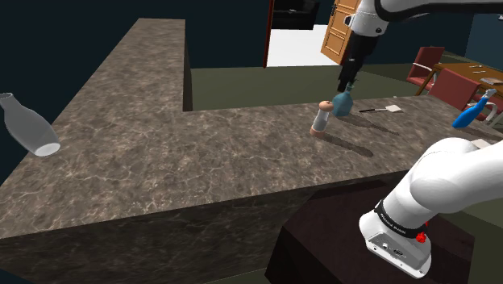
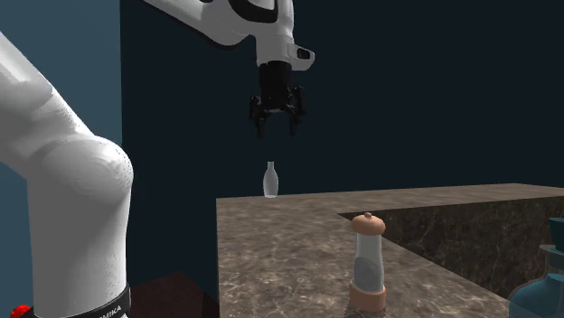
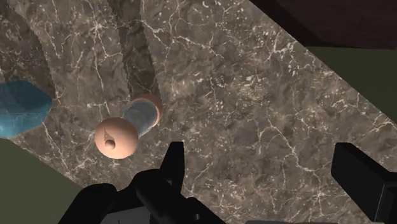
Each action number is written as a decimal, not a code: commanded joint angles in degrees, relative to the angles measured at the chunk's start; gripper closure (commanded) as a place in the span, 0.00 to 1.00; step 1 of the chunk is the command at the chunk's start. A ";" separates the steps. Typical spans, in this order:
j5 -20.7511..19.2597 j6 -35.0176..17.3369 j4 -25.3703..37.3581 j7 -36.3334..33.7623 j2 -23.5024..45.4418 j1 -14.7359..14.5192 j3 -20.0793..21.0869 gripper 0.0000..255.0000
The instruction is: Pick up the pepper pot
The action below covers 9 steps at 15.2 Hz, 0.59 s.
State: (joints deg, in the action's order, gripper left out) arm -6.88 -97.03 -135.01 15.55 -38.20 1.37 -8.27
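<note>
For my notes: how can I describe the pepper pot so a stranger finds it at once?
On the brown stone counter, the pepper pot stands upright beside a teal bottle. Only it has a clear body with pinkish-brown cap and base.

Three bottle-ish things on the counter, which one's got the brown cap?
The pepper pot: clear body, peach-brown cap and base. The teal bottle beside it and the whitish bottle far along the counter have neither.

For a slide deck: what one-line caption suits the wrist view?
Open end effector hovering over the marbled counter; the upright pepper pot stands off to its side, a blue bottle beyond.
</note>
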 commanded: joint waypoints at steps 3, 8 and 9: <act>-0.67 -4.91 0.05 5.38 5.19 0.72 -5.07 0.00; 0.03 -10.93 1.53 12.53 13.38 1.06 -11.32 0.00; 0.45 -12.06 2.06 14.07 15.25 1.07 -12.52 0.00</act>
State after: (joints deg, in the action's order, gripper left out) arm -6.78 -107.30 -133.14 27.92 -25.08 2.43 -19.40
